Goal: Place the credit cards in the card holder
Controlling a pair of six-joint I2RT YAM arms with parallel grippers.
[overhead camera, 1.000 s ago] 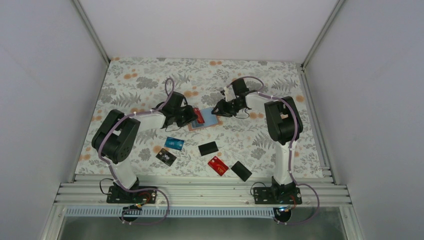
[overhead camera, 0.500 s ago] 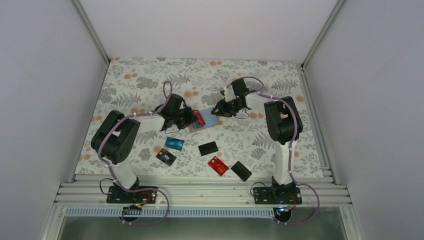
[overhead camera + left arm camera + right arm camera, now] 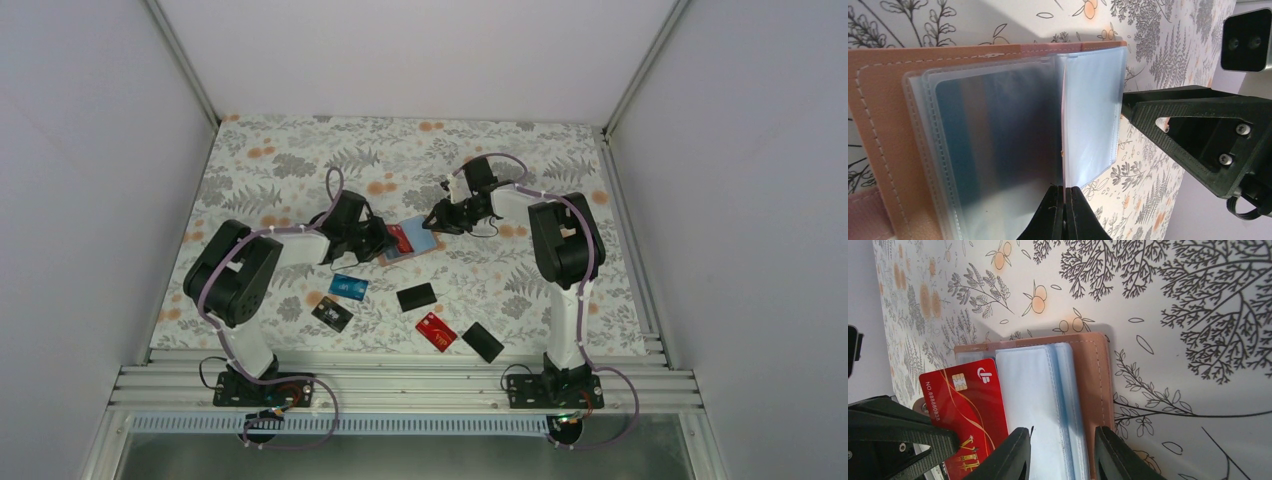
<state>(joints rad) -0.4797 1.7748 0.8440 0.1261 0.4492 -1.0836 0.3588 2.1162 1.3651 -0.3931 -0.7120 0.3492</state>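
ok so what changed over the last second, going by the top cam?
The left gripper, shut on the red card, drew back slightly toward the near-left with its arm, and the card stayed over the open card holder. Nothing was grasped or released. The right gripper stayed at the holder's edge, jaws partly apart. The five loose cards did not move.

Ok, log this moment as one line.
left gripper: jaws shut on red card at card holder | right gripper: jaws parted over it | five loose cards
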